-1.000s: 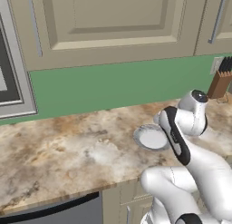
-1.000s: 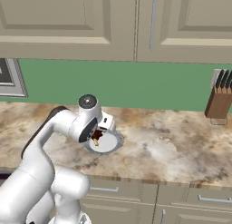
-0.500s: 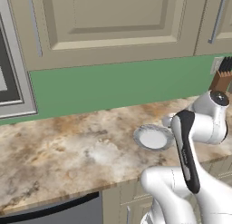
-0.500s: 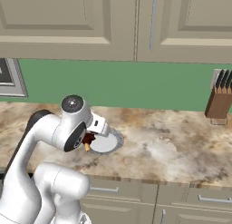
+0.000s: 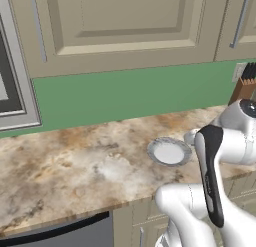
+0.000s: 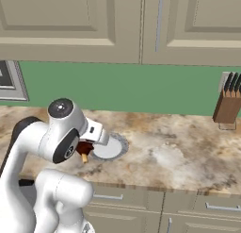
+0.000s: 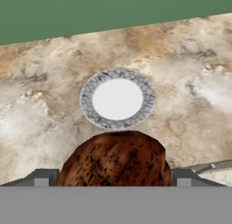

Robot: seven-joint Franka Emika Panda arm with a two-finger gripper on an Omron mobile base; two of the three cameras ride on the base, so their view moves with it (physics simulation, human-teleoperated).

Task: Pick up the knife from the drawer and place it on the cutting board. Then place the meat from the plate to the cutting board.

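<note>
Reddish-brown meat [image 7: 115, 159] seemingly between jaws.

1 plate [image 7: 118, 99], 1 meat lump [image 7: 115, 159], 1 knife block [image 6: 226, 104], 2 gripper fingers [image 7: 41, 178].

- In the hand view the meat [image 7: 115, 159] is cut off below by the grey band;
- in the right base view the arm hides most of it [image 6: 84, 147];
- the block [image 5: 243, 85] is cut by the left base view's edge.
</note>
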